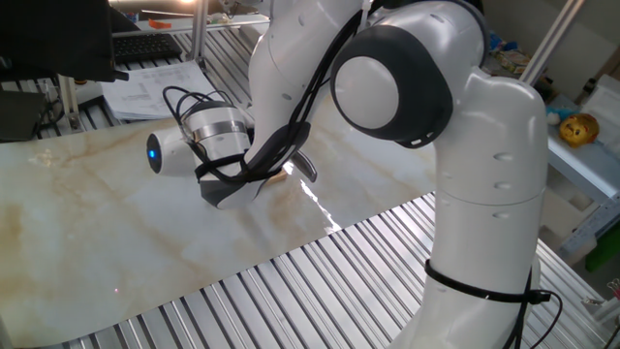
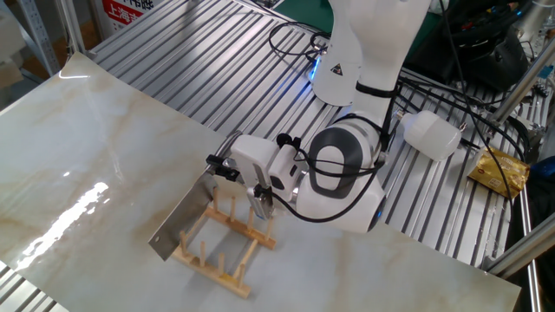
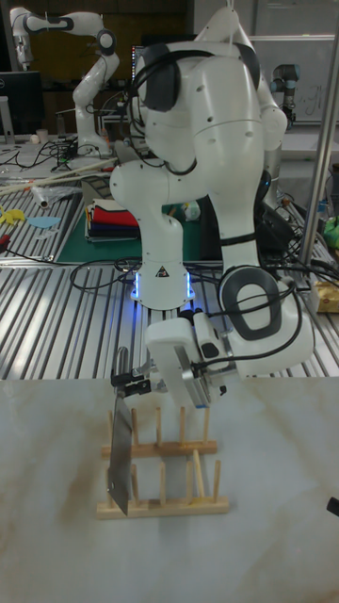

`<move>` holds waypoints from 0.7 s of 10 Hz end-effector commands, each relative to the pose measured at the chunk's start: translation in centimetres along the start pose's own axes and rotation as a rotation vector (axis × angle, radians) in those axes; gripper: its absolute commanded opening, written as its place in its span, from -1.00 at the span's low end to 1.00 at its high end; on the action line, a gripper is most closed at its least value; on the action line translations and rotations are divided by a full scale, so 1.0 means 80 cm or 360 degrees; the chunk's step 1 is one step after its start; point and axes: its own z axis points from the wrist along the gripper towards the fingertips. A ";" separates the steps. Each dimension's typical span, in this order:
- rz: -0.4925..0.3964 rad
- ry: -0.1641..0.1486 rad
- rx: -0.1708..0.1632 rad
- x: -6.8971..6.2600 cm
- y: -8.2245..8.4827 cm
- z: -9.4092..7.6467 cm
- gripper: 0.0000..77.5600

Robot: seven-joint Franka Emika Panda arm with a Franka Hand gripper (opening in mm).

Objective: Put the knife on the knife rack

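One knife (image 3: 121,458) stood on edge at the left end of the one knife rack (image 3: 165,479), its broad steel blade upright between the pegs and leaning a little against them. In the other fixed view the blade (image 2: 183,224) ran along the near-left side of the rack (image 2: 222,248), with its lower corner down by the base rail. The rack had two parallel base rails lying on the marble-patterned surface (image 2: 78,156), each carrying a row of thin upright pegs; the exact peg count could not be read with certainty.

To the right of the blade, the single gripper (image 3: 141,384) hung low over the rack's rear rail, at the knife's handle end. The jaws, with their black fingertips, were clamped on the handle. One white arm (image 3: 202,141) rose behind the rack. In the one fixed view the arm (image 1: 407,116) blocked both rack and knife almost entirely.
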 end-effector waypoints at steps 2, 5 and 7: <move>0.0093 -0.0008 -0.0010 0.001 0.000 0.002 -0.97; 0.0150 -0.0004 -0.0003 0.003 0.006 0.003 -0.97; 0.0161 -0.0002 0.0009 0.003 0.009 0.003 -0.97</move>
